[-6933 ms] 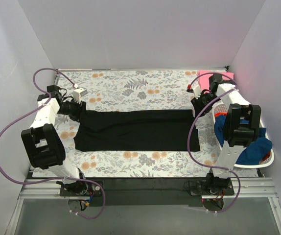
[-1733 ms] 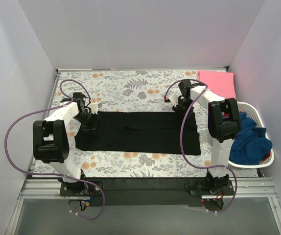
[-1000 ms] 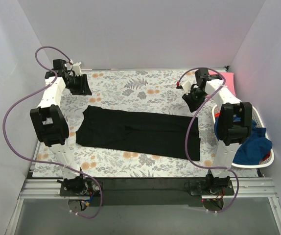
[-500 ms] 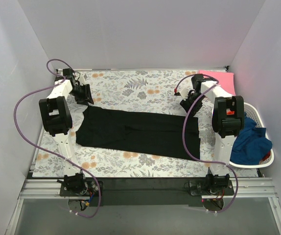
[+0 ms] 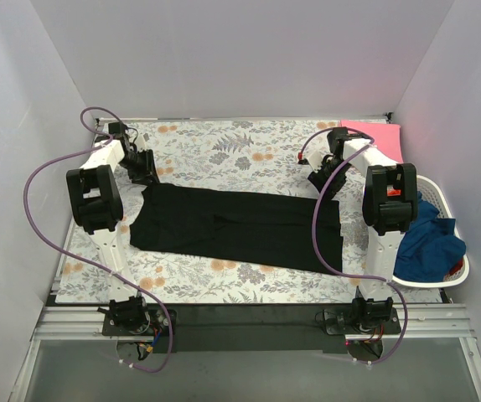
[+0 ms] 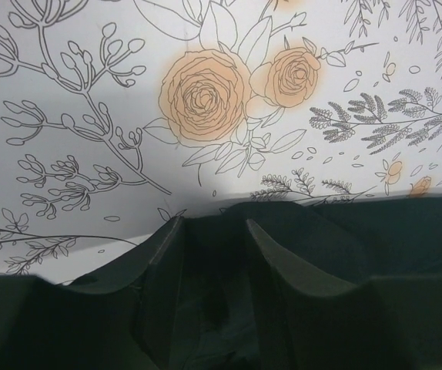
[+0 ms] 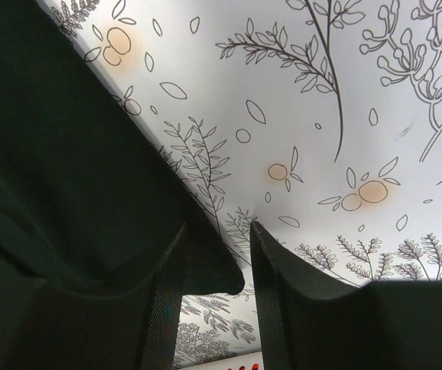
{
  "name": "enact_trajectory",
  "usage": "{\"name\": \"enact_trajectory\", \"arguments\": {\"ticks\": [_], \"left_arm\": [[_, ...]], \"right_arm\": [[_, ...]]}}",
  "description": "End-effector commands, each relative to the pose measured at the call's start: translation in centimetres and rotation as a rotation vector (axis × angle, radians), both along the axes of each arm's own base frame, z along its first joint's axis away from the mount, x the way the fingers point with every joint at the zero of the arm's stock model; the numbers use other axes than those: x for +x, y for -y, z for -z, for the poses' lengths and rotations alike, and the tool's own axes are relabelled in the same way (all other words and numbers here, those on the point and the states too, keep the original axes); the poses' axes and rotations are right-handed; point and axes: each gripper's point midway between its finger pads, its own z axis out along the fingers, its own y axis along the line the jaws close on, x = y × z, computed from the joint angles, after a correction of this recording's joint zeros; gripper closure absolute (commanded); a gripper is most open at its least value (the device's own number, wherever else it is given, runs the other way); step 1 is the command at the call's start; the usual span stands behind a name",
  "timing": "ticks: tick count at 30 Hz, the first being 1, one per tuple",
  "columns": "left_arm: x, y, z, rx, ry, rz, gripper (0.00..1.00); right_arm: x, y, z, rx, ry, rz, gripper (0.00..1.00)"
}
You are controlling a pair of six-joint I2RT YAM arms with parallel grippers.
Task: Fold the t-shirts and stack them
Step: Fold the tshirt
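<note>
Three plain pale walls [image 5: 240,59] box in the table, grey with a faint lilac cast; the right one carries a pink glow above the far right corner. The top is laid with a white floral cover [image 5: 224,151] of line-drawn leaves, sprigs and orange roses, smooth where it shows. A black strip and a metal rail [image 5: 249,328] run along the near edge by the arm bases, and purple cables [image 5: 31,180] loop off both arms. The black shirt [image 5: 232,226] lies flat across the middle as a long band, its right end a little nearer the bases than its left. The left gripper [image 5: 147,172] sits low at the band's far left corner; in the wrist view its fingers stand apart with the shirt's edge between them — parted, not pinched. The right gripper [image 5: 323,182] sits at the far right corner, fingers likewise apart, a black corner of cloth under the gap and the cover showing through it. The pink shirt [image 5: 376,138] lies folded flat in the far right corner, apart from the black one. The white basket [image 5: 450,209] stands at the right edge, holding a crumpled blue shirt [image 5: 429,243] — a sliver of red cloth [image 5: 456,268] shows at its near side.
</note>
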Motion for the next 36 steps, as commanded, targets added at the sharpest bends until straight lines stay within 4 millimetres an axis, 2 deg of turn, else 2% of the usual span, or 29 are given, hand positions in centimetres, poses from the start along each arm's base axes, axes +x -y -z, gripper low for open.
{"name": "enact_trajectory", "arguments": {"ticks": [1, 3, 5, 8, 13, 17, 21, 23, 25, 27, 28, 33, 34, 35, 36], "left_arm": [[0.8, 0.2, -3.5, -0.006, 0.094, 0.002, 0.65], [1.1, 0.2, -3.7, -0.007, 0.105, -0.002, 0.72], [1.6, -0.1, -4.0, 0.004, 0.129, -0.012, 0.87], [2.1, -1.0, -4.4, 0.032, 0.156, -0.037, 1.0], [2.2, -3.4, -3.7, 0.084, 0.187, -0.076, 1.0], [2.0, -3.2, -2.5, 0.075, 0.194, -0.047, 1.0], [2.6, -2.8, -2.1, 0.052, 0.229, -0.016, 1.0], [3.0, -2.4, -2.2, 0.031, 0.248, 0.005, 0.91], [3.6, -2.5, -3.0, 0.034, 0.27, 0.003, 0.79], [4.1, -2.9, -4.2, 0.037, 0.299, -0.006, 0.73], [4.4, -3.1, -5.5, 0.044, 0.33, -0.007, 0.7], [4.1, -3.5, -10.1, 0.032, 0.417, -0.004, 0.7], [3.3, -3.1, -10.1, 0.017, 0.404, 0.008, 0.7], [2.7, -2.8, -11.7, 0.015, 0.433, 0.015, 0.7], [2.3, -2.5, -12.0, 0.003, 0.436, 0.019, 0.7]], "right_arm": [[-1.0, 0.4, 1.0, -0.017, -0.047, -0.016, 0.56], [-1.0, 0.6, 1.2, -0.03, -0.049, -0.018, 0.56], [-1.2, 1.0, 1.4, -0.047, -0.056, -0.016, 0.57], [-1.6, 1.5, 1.9, -0.075, -0.068, -0.015, 0.58], [-2.2, 1.9, 2.8, -0.098, -0.095, -0.005, 0.58], [-2.2, 2.1, 3.3, -0.108, -0.102, 0.002, 0.59], [-1.9, 2.0, 3.1, -0.108, -0.092, 0.008, 0.59], [-1.6, 1.8, 2.7, -0.1, -0.083, 0.012, 0.59], [-1.2, 1.5, 1.8, -0.083, -0.059, 0.019, 0.59], [-0.8, 0.9, 0.2, -0.051, -0.025, 0.021, 0.6], [-0.4, 0.6, -0.5, -0.039, -0.007, 0.021, 0.6], [1.1, -0.7, -4.7, 0.036, 0.096, 0.032, 0.65], [1.2, -1.0, -5.2, 0.05, 0.103, 0.035, 0.66], [1.6, -1.6, -5.9, 0.075, 0.12, 0.031, 0.68], [1.6, -2.0, -6.3, 0.086, 0.127, 0.026, 0.69]]}}
